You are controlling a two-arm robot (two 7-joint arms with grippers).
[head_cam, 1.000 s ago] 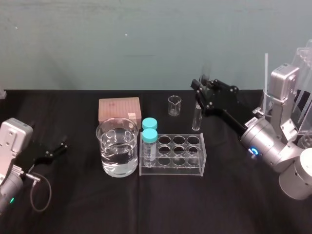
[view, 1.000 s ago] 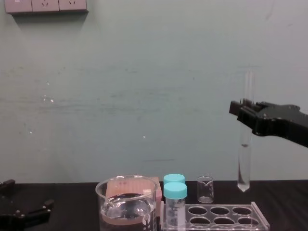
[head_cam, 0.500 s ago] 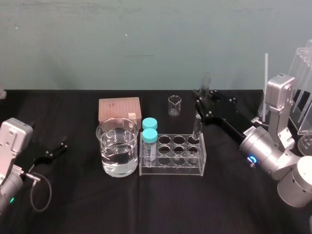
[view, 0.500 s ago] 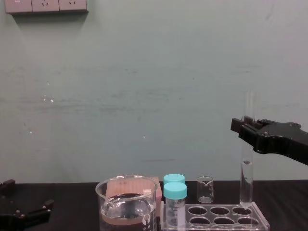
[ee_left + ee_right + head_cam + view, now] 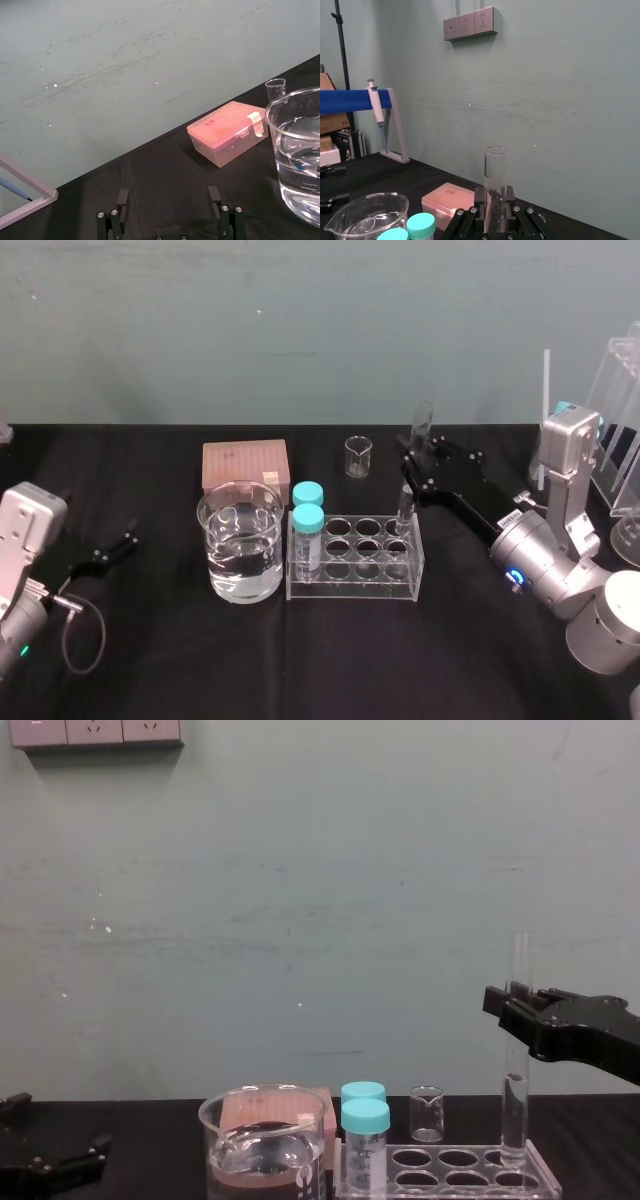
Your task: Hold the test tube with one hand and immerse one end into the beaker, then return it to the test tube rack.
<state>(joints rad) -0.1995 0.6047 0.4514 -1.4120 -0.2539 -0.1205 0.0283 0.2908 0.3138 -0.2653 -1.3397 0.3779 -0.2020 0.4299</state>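
Right gripper (image 5: 415,462) is clamped on the one tube (image 5: 404,508), whose bottom sits in the rack's (image 5: 355,588) far right hole. Two vials (image 5: 307,530) share the rack, beside one beaker (image 5: 240,550). Left gripper (image 5: 112,547) sits open, empty.

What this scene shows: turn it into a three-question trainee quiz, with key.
1. True or false: the right tool grips the test tube.
2. Relative to the test tube rack, the tube's lower end is: A well above it; B down in a hole; C lying across its top.
3. The left tool, parked at the far left: open or shut?
Key: 1 true; 2 B; 3 open.
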